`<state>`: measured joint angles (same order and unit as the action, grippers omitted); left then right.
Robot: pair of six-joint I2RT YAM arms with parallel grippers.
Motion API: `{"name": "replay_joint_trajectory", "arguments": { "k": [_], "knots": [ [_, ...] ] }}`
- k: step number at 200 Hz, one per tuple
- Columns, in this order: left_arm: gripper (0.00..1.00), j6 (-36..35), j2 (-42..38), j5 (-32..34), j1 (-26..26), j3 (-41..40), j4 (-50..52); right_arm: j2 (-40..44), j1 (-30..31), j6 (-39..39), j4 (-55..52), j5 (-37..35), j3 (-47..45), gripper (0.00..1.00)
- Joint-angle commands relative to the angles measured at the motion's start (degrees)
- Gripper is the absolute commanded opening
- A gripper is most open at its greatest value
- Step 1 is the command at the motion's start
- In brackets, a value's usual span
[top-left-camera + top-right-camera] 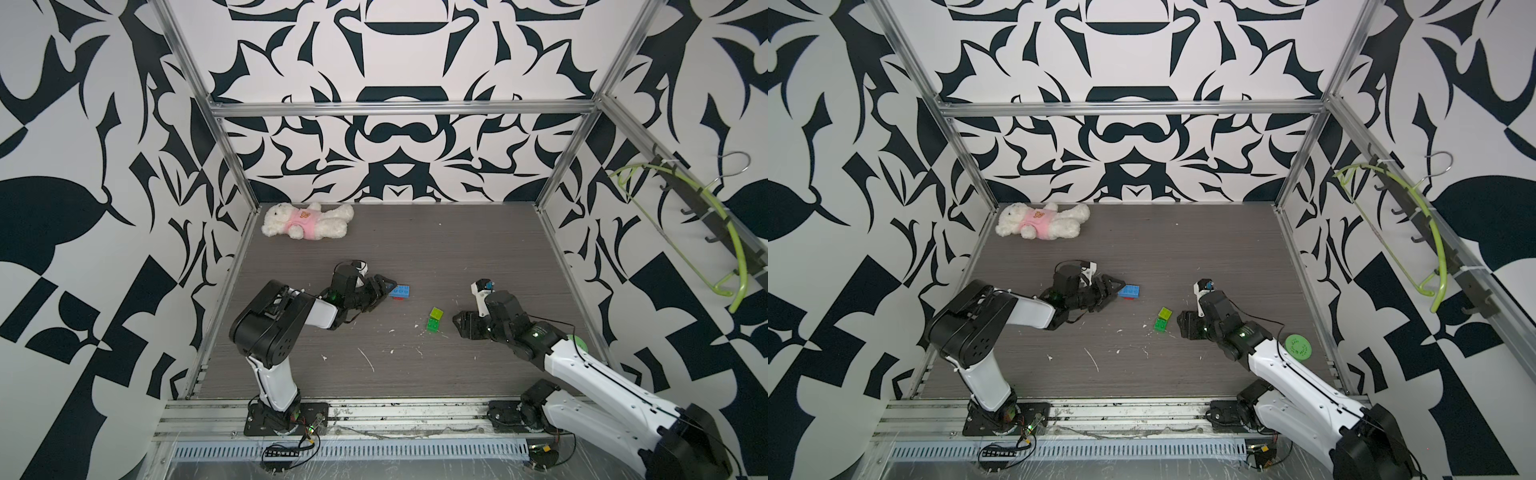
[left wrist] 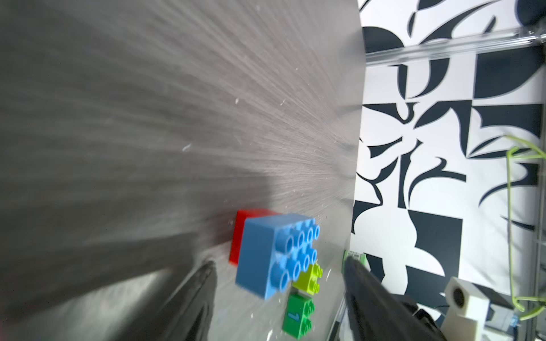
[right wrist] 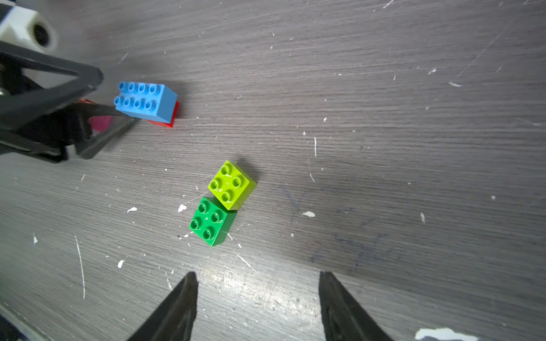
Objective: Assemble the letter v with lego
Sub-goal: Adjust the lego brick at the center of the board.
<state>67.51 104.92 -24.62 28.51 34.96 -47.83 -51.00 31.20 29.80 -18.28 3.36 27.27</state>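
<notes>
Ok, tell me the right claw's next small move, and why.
Probably ease the right claw forward and down around the green brick. Its jaws stand open and empty, and that brick, touching the lime-green brick, lies just ahead of the claw, not yet inside it.

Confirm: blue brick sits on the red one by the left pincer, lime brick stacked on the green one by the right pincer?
Not stacked. The lime brick and green brick lie side by side on the table, touching, both stud tops showing in the right wrist view. The rest holds.
</notes>
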Motion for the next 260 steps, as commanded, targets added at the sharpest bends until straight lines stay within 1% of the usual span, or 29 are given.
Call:
{"name": "replay_joint_trajectory", "arguments": {
  "k": [1,19,44,57,70,79,85,99,115,124,134,160,173,179,201,216,237,260],
  "knots": [
    [0.65,9.22,5.24,0.08,0.49,-2.27,-16.00,1.25,-0.04,1.27,1.86,-0.20,-0.61,0.66],
    [0.58,11.69,8.10,0.63,0.49,-3.69,-22.44,1.52,0.00,2.21,2.44,0.28,-1.47,0.65],
    [0.49,14.42,12.23,0.93,0.75,-4.49,-28.95,0.30,0.00,4.34,6.59,4.02,-3.43,0.63],
    [0.48,14.97,13.24,1.69,0.73,-5.22,-31.75,-0.78,0.09,4.73,7.66,4.96,-3.84,0.62],
    [0.48,14.93,13.37,1.44,0.76,-5.05,-31.99,-1.42,0.33,5.16,8.19,4.82,-4.27,0.61],
    [0.49,14.64,13.55,0.35,0.76,-4.28,-31.29,-1.64,0.44,5.19,8.84,4.99,-4.66,0.61],
    [0.51,14.34,13.53,-0.01,0.76,-3.96,-30.68,-1.77,0.57,5.26,8.88,4.68,-4.68,0.61],
    [0.52,13.09,12.90,-0.01,0.76,-4.01,-28.53,-1.82,0.53,5.35,8.84,4.29,-4.68,0.61],
    [0.58,11.21,11.73,0.43,0.76,-4.27,-24.33,-1.83,0.62,5.53,8.77,4.20,-4.26,0.61],
    [0.66,10.69,11.16,1.00,0.68,-4.67,-22.41,-1.90,0.69,5.74,8.71,4.00,-3.87,0.61],
    [0.71,10.43,11.01,1.45,0.43,-5.05,-21.69,-2.21,0.80,5.86,9.23,3.94,-3.48,0.60],
    [0.70,10.76,12.21,0.93,-0.12,-3.88,-20.07,-4.87,1.12,5.36,10.09,4.02,-1.32,0.60],
    [0.62,11.08,13.84,0.19,0.57,-1.86,-19.53,-5.71,1.14,5.27,10.43,3.85,-0.74,0.59],
    [0.61,11.59,14.66,0.10,0.94,-1.21,-20.28,-5.77,1.20,5.27,10.54,3.85,-0.64,0.59],
    [0.59,13.56,17.12,0.25,1.59,-0.77,-24.63,-4.80,1.23,5.57,10.00,3.23,-0.94,0.59],
    [0.61,13.49,17.10,-0.26,1.86,-0.60,-23.99,-3.73,1.23,5.79,9.31,2.44,-1.25,0.59],
    [0.62,11.75,13.50,0.34,2.44,-0.74,-19.68,-2.80,1.23,5.24,7.69,1.24,-0.92,0.59],
    [0.63,6.60,7.28,1.69,3.91,1.59,-5.99,-2.52,1.23,5.00,7.69,0.69,-1.03,0.59]
  ]
}}
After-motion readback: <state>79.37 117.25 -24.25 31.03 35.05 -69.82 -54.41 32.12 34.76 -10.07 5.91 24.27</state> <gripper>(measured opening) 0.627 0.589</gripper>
